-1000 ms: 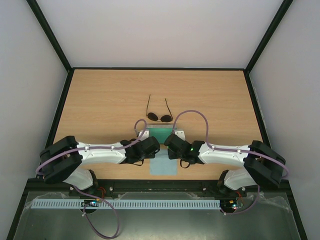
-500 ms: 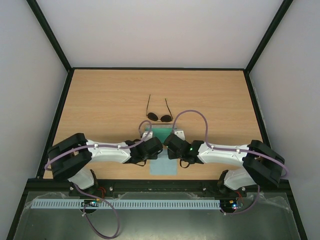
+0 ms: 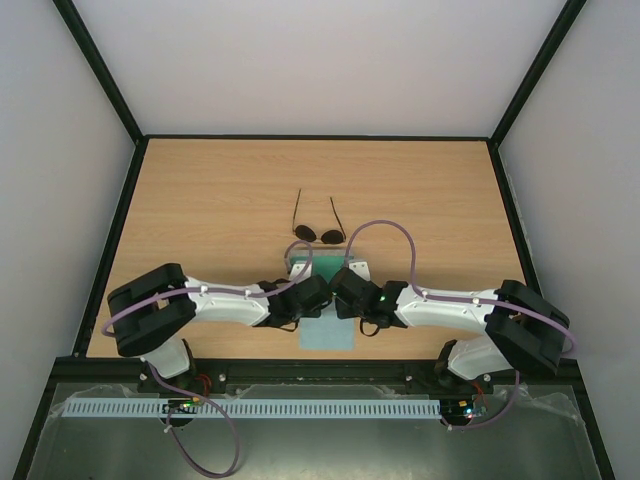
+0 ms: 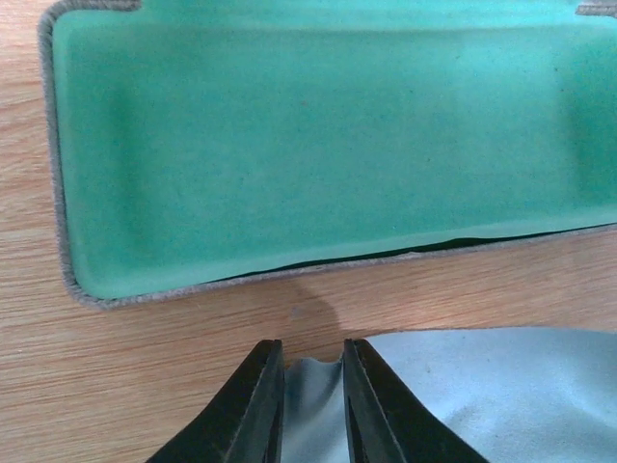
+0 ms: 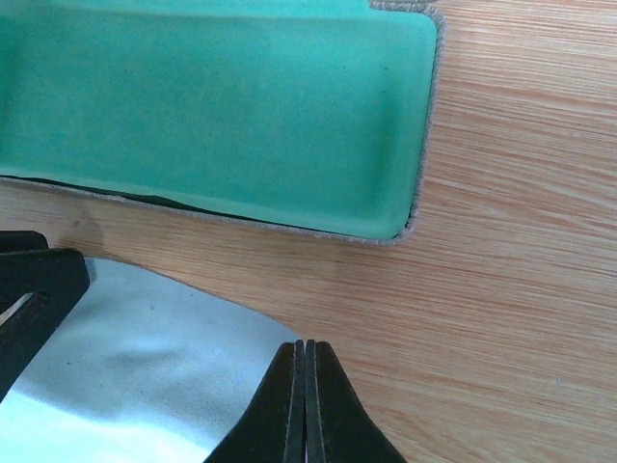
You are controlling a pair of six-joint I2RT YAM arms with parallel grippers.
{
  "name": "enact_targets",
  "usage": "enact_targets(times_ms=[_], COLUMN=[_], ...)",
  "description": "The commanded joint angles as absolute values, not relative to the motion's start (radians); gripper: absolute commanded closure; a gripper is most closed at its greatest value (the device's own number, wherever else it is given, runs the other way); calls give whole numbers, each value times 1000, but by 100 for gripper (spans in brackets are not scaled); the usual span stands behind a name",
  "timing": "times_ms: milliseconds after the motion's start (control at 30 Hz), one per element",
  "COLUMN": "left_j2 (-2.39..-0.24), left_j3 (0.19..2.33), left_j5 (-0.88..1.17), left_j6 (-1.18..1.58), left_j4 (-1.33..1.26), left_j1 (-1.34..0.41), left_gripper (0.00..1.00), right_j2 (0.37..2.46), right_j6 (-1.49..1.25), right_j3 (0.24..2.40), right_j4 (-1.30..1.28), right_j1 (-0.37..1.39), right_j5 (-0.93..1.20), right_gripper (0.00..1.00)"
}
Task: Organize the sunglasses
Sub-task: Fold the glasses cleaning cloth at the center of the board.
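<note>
From above, the two wrists cover most of the grey rectangular textured case with the teal-green lining (image 3: 322, 266) and the far edge of the light blue square cloth (image 3: 328, 336). Each wrist view cuts both off at its borders. The small sunglasses with round dark lenses and a thin black wire frame (image 3: 318, 236) lie on the wood-grain worktop (image 3: 220, 200) just beyond the case. Their long temple arms point to the far side, apart from both arms, with open wood to the left, right and beyond. The left gripper (image 4: 312, 349) has its fingers a narrow gap apart with a puckered fold of cloth between them; whether they pinch it cannot be told. The right gripper (image 5: 306, 347) is pressed fully closed at the cloth's edge, and any hold on the fabric is unclear. The lining looks matte and soft, and the case rim looks woven.
</note>
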State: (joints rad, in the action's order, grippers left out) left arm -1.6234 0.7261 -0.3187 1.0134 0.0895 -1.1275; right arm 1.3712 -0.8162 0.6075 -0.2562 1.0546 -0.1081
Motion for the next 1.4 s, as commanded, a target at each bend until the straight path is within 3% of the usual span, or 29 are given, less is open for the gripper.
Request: enact_targets(times_ms=[0, 133, 233, 600, 1067, 1367], left_j2=[-1687, -1686, -1661, -1503, -1470, -1403], left_j3=[704, 687, 682, 683, 709, 678], left_j5=[-281, -284, -306, -362, -360, -321], left_j6=[1035, 1050, 1058, 1021, 949, 941], left_j4=[163, 157, 173, 230, 228, 223], left_j1=[-1159, -1164, -1165, -1122, -1074, -1100], left_gripper=[81, 93, 96, 97, 97, 97], right_j2=[1373, 1370, 1369, 1365, 1400, 1335], right_j6=[-828, -831, -830, -813, -786, -759], right_j3=[594, 589, 590, 635, 693, 627], right_j4=[-256, -252, -252, -253, -258, -229], right_j1=[1063, 1062, 1062, 1061, 1032, 1039], right_j5=[-127, -126, -124, -126, -143, -64], right_gripper=[99, 99, 98, 99, 99, 99])
